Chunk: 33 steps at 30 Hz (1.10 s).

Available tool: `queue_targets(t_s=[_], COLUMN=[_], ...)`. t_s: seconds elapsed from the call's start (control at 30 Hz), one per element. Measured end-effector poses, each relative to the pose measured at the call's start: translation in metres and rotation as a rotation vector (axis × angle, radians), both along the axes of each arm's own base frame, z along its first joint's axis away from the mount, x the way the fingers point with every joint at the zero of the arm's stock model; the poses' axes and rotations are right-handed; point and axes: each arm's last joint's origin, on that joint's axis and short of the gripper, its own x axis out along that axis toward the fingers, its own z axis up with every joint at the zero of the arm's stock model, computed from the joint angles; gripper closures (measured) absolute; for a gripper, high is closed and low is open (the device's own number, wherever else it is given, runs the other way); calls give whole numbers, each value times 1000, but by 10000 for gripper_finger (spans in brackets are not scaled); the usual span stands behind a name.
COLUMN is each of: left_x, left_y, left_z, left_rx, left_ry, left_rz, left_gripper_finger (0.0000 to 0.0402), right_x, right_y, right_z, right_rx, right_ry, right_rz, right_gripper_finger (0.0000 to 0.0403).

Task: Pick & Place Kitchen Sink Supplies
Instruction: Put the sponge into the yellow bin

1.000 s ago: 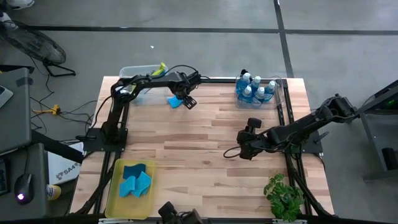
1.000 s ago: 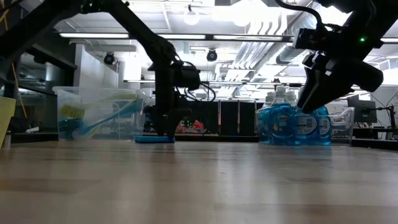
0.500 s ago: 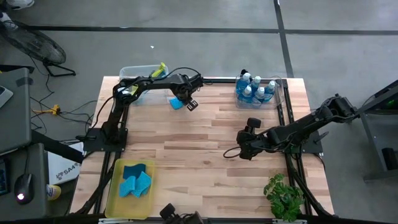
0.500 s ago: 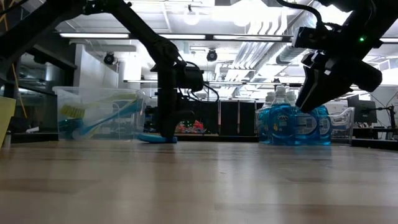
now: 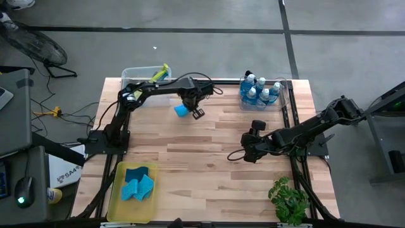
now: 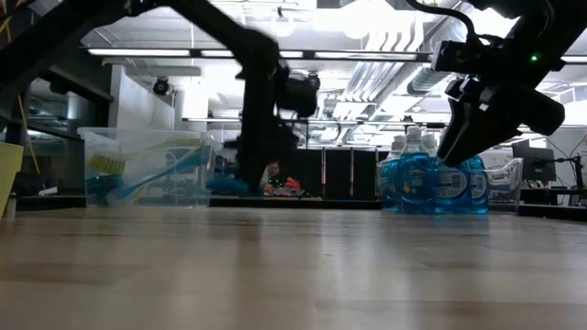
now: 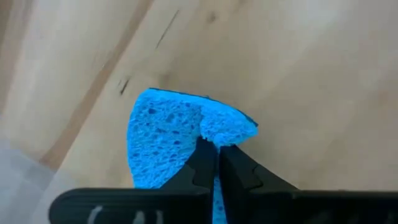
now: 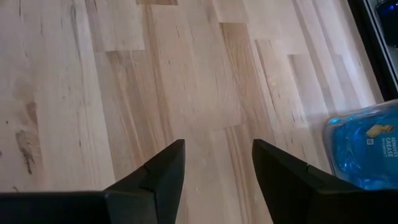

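My left gripper (image 5: 192, 109) hangs over the table's far middle, pointing down and shut on a flat blue sponge (image 7: 163, 140). The low view shows this sponge (image 6: 229, 185) off the wood. More blue sponges (image 5: 138, 184) lie in a yellow tray (image 5: 116, 190) at the near left. Bottles of blue dish soap (image 5: 258, 90) stand in a clear bin at the far right. Yellow-green-handled brushes (image 6: 147, 163) lie in a clear bin (image 5: 134, 75) at the far left. My right gripper (image 8: 217, 149) waits open above bare wood at the right. My left gripper pinches the sponge's edge (image 7: 214, 132) between its two fingers (image 7: 205, 163), coming from above and pointing down. The sponge is squeezed thin at the fingers and bulges on either side of them. It hangs tilted below the gripper, clear of the table.
A potted plant (image 5: 288, 200) stands at the near right corner. Bare wood (image 5: 202, 164) lies across the middle of the table, between the two arms and the yellow tray.
My left gripper has taken hold of the blue sponge and risen with it, drifting a little toward the table's near edge. The sponge lay flat on the wood, then tipped with one edge up, and now hangs clear of the table.
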Motion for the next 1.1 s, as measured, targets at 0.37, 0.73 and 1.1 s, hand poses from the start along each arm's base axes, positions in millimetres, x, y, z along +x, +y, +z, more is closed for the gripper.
queue_targets(t_s=[0.37, 0.73, 1.1], left_x=[19, -17, -76], left_y=[-70, -188, -301], left_z=[108, 204, 211], left_rx=[-44, 32, 26], left_ry=[4, -256, -370], left_rz=[-140, -213, -56], left_gripper_finger=[401, 401, 401], right_x=[-2, -15, -40], right_y=[1, -3, -12], right_z=[-2, -14, -51], right_rx=[52, 37, 85], right_ry=[33, 109, 113], right_rz=[6, 2, -90], right_gripper_finger=[222, 222, 222])
